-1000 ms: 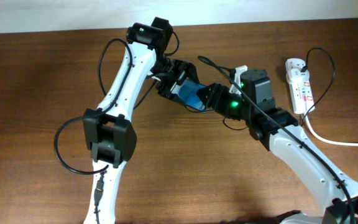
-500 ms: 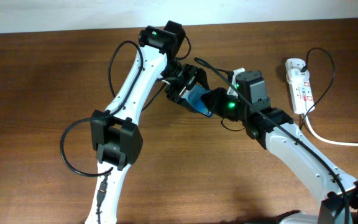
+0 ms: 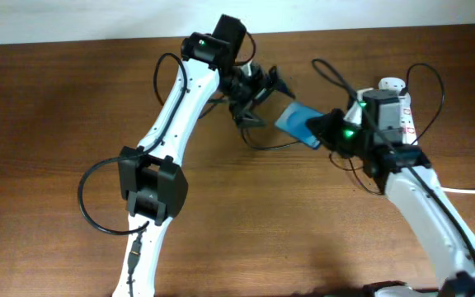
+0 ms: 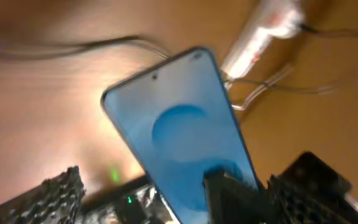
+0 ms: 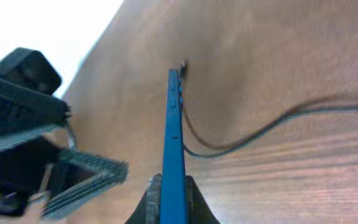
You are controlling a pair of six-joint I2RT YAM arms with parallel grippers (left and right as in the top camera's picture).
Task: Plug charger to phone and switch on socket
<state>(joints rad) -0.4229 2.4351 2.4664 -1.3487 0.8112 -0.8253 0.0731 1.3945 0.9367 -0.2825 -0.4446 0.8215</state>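
The phone [image 3: 295, 124] hangs above the table, its blue screen filling the left wrist view [image 4: 179, 130]. My right gripper [image 3: 323, 133] is shut on its lower end; the right wrist view shows the phone edge-on [image 5: 174, 124] between the closed fingers [image 5: 173, 194]. The charger [image 3: 269, 147], a thin black cable, lies on the wood well below the phone, its small plug tip [image 5: 183, 65] under my left gripper. My left gripper [image 3: 264, 97] stands open just left of the phone, touching nothing. The socket [image 3: 408, 124] lies at the right, partly hidden by my right arm.
The socket's thick white cord [image 3: 460, 190] trails off to the right edge. Black cable loops rise over the socket and behind my right wrist [image 3: 423, 78]. In the left wrist view the socket [image 4: 260, 34] lies beyond the phone's top.
The right gripper closed on the phone and carried it right, toward the socket. The left gripper opened, let go of the phone and stayed behind to its left.
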